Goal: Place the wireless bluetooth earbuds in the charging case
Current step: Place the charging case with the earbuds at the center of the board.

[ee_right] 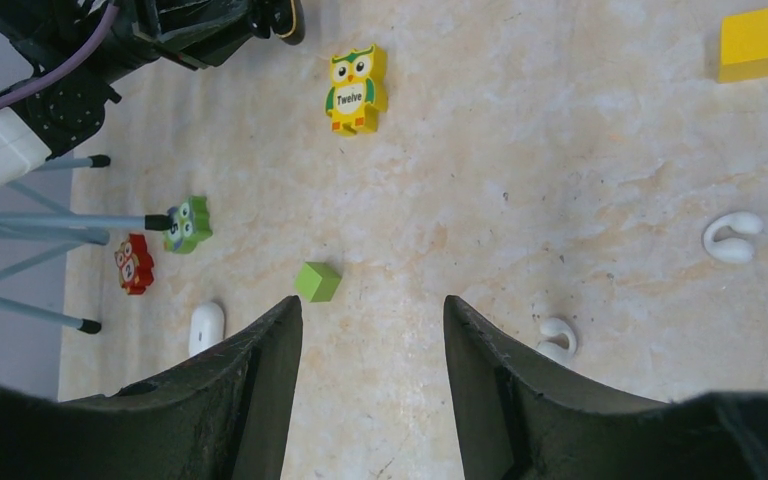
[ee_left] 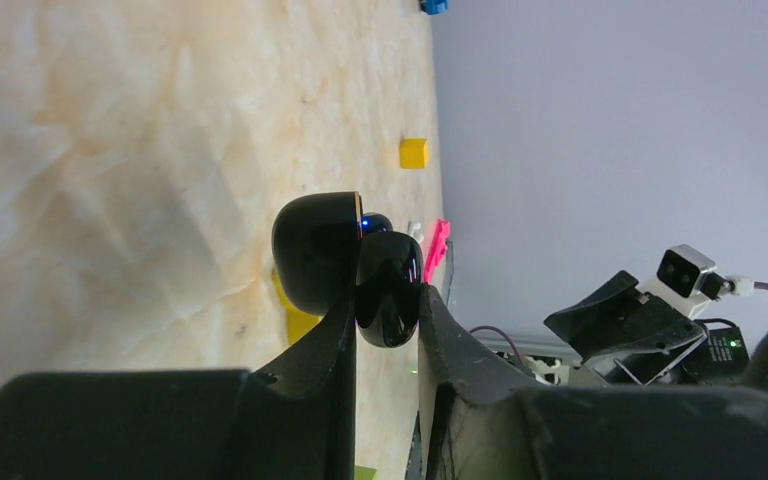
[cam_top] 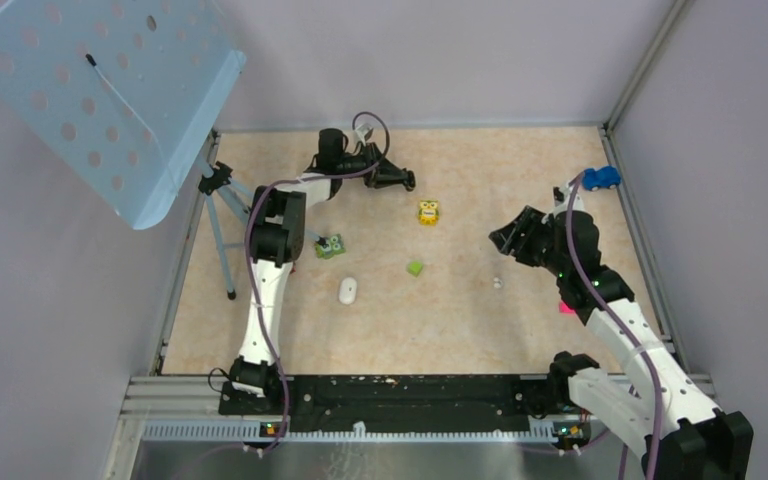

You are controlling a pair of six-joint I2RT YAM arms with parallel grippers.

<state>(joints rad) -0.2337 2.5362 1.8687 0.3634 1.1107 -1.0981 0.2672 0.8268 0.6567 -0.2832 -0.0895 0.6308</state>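
Observation:
My left gripper (ee_left: 387, 293) is shut on the glossy black charging case (ee_left: 392, 300), low at the back of the table (cam_top: 400, 180). The case shows as two rounded halves with a blue light between them. One half sits between my fingers; the other half (ee_left: 315, 250) bulges outside the left finger, toward the table. The earbuds are on the table; I cannot see inside the case. My right gripper (ee_right: 372, 310) stands open and empty above the table right of centre (cam_top: 502, 238), apart from everything.
A green cube (ee_right: 317, 281), a white oval pod (ee_right: 206, 327), a yellow owl toy (ee_right: 356, 90) and two white hook-shaped earbuds (ee_right: 732, 238) (ee_right: 557, 340) lie on the table. A yellow block (ee_right: 754, 43), a blue car (cam_top: 601, 178) and a tripod (cam_top: 222, 215) stand around the edges.

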